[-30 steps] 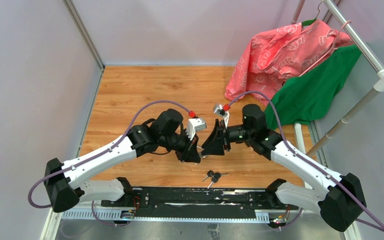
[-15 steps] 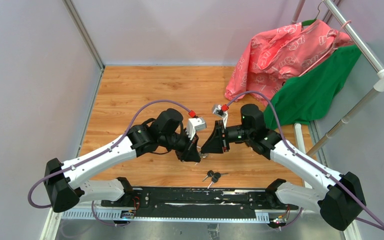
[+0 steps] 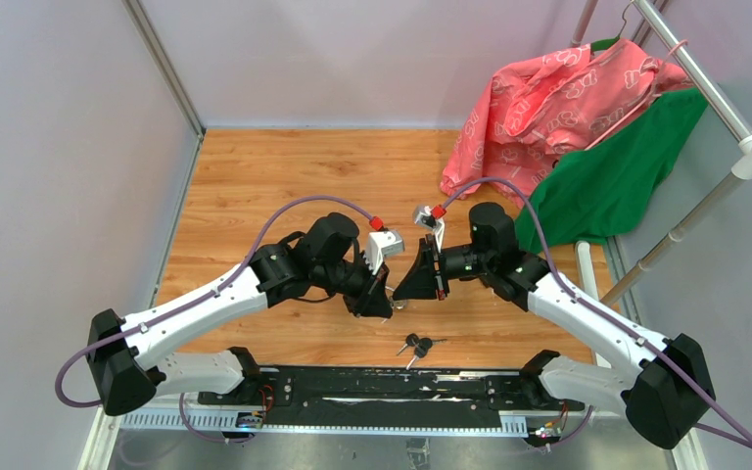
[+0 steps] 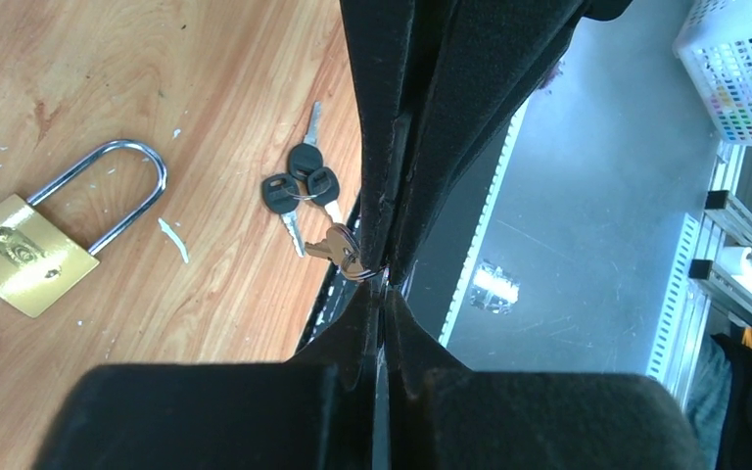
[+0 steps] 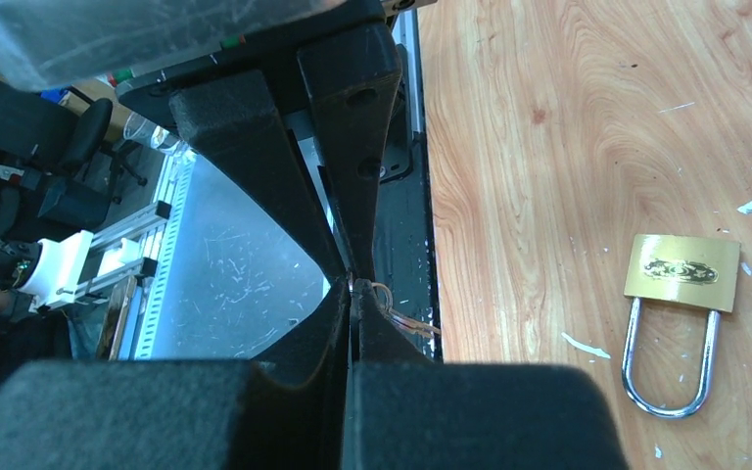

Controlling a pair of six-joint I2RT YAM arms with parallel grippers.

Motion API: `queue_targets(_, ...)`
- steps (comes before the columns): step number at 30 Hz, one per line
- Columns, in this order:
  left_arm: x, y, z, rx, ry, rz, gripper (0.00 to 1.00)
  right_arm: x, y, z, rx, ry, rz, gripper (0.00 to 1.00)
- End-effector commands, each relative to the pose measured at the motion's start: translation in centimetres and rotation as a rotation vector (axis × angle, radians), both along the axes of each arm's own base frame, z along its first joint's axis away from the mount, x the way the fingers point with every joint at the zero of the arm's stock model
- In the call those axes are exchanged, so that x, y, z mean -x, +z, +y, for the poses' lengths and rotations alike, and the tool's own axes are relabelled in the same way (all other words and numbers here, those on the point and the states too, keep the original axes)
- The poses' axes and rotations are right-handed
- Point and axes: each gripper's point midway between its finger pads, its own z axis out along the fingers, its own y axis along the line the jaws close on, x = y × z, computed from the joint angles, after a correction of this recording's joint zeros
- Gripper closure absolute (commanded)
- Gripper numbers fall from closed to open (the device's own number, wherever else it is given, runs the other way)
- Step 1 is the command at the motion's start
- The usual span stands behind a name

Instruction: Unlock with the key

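A small brass key (image 4: 336,249) hangs on a wire ring between my two grippers, above the wooden table. My left gripper (image 4: 384,294) is shut on the ring. My right gripper (image 5: 352,290) meets it tip to tip and is shut on the same ring, with the key (image 5: 406,319) dangling beside its fingers. In the top view the left gripper (image 3: 385,300) and right gripper (image 3: 404,293) touch at mid-table. The brass padlock (image 4: 22,256) lies flat on the wood with its steel shackle closed. It also shows in the right wrist view, padlock (image 5: 681,273).
A bunch of black-headed keys (image 3: 416,345) lies near the table's front edge, by the black base rail (image 3: 382,384). Pink cloth (image 3: 558,98) and green cloth (image 3: 617,176) hang from a rack at the back right. Grey walls bound the left and back.
My right gripper has shut on the ring. The left arm has stayed put, still shut.
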Motion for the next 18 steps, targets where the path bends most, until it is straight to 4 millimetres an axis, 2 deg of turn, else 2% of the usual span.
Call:
queue_targets(1,-0.9,1.8,-0.8,0.046,0.023,-0.049,0.94,-0.2,0.4,0.0,0.001,-0.026,-0.057,1.00)
queue_targets(2,-1.1,1.8,-0.7,0.044,0.039,-0.056,0.87,-0.7,0.0,-0.1,0.024,-0.056,-0.064,1.00)
queue_targets(7,-2.1,1.8,-0.5,0.035,0.105,-0.076,0.29,-3.2,-2.1,-0.6,0.130,-0.207,-0.052,1.00)
queue_targets(9,-2.3,1.6,-0.3,0.031,0.128,-0.082,0.17,-3.9,-2.6,-0.8,0.148,-0.248,-0.045,1.00)
queue_targets(13,-3.7,0.6,0.9,-0.010,0.219,-0.133,0.09,-5.7,-3.5,-1.4,0.200,-0.362,-0.038,1.00)
queue_targets(15,-4.7,-0.4,1.8,-0.060,0.275,-0.167,0.09,-6.8,-3.9,-2.0,0.233,-0.433,-0.040,1.00)
queue_targets(16,-5.6,-1.3,2.4,-0.099,0.323,-0.192,0.10,-7.5,-4.2,-2.5,0.256,-0.482,-0.042,1.00)
queue_targets(18,-6.2,-3.2,2.7,-0.147,0.345,-0.195,0.13,-8.9,-4.8,-3.5,0.309,-0.580,-0.049,1.00)
